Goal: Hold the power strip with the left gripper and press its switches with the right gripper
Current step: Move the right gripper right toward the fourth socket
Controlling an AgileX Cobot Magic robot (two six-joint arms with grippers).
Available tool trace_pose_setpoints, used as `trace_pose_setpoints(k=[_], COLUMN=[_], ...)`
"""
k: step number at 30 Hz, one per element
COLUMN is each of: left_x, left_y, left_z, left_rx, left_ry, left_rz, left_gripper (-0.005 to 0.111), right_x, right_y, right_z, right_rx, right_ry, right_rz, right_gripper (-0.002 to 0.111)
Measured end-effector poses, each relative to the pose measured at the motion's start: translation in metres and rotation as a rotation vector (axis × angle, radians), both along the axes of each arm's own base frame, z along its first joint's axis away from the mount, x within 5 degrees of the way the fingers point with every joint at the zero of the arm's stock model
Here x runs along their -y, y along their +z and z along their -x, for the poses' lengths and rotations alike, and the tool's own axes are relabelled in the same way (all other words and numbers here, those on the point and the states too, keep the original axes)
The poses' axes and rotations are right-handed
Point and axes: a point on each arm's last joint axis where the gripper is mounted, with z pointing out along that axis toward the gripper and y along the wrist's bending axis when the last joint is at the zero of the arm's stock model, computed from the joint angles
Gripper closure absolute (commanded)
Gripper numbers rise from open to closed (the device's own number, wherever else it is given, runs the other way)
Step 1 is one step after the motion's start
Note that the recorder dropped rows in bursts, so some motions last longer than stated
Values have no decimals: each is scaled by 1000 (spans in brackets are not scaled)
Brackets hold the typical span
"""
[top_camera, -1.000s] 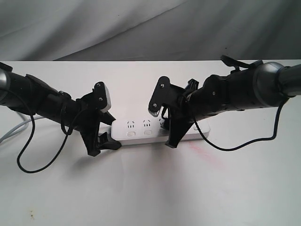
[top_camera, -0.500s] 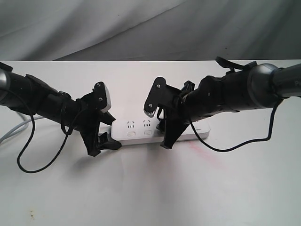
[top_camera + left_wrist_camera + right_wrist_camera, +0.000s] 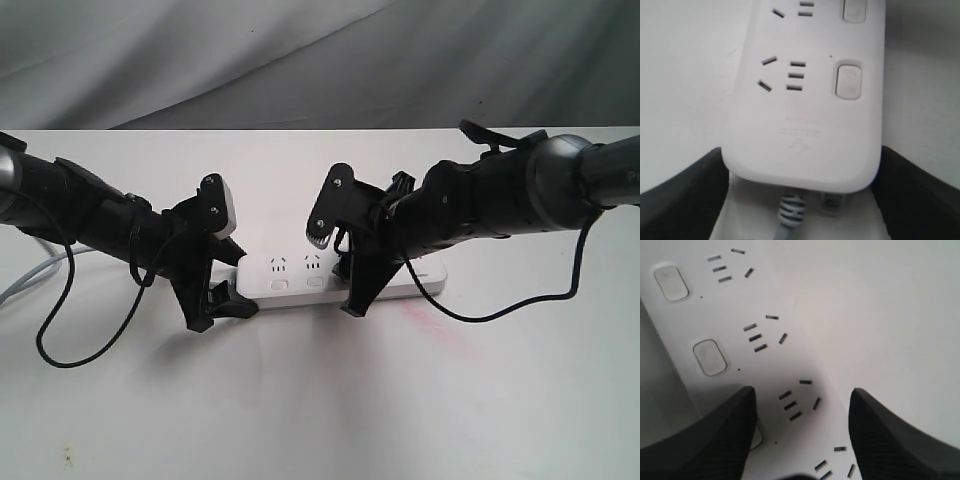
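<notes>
White table (image 3: 320, 400): one power strip (image 3: 297, 272), two switches (image 3: 279, 285) exposed, exterior view.

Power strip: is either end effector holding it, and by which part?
Left end effector grips the power strip across its width at the cord end. Right end effector is open above it, holding nothing.

Power strip (image 3: 295, 278) crosswise on table (image 3: 320, 400), cord (image 3: 25, 280) trailing left. My left gripper (image 3: 222, 308) astride cord end, fingers (image 3: 685, 200) against both edges. My right gripper (image 3: 338, 270) above middle, one finger (image 3: 715, 440) seemingly atop switch (image 3: 758, 438).
</notes>
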Motion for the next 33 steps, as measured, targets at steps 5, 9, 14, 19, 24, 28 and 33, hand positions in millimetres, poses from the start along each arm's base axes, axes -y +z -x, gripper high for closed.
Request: trace_pose_setpoints(k=[5,9,14,19,24,28,33], left_x=[0,0,0,0,0,0,0], left_y=[0,0,0,0,0,0,0], left_z=[0,0,0,0,0,0,0], left_rx=[0,-1,0,0,0,0,0], left_ry=[0,-1,-2,-2,-2,-2,-2], left_rz=[0,1,1,1,1,1,1], left_gripper=[47,47,47,47,47,47,47], right_x=[1,3,5,8,19,34,41], right_y=[10,22,53,65,64,50,43], right_z=[3,11,14,17,14,17,19], right_rx=[-6,-27,41,40,19,4,32], right_ry=[6,25,28,41,-16,-57,-81], right_rz=[-6,-2,-40,-36,-44,-29,-29], right_gripper=[55,55,55,55,55,55,55])
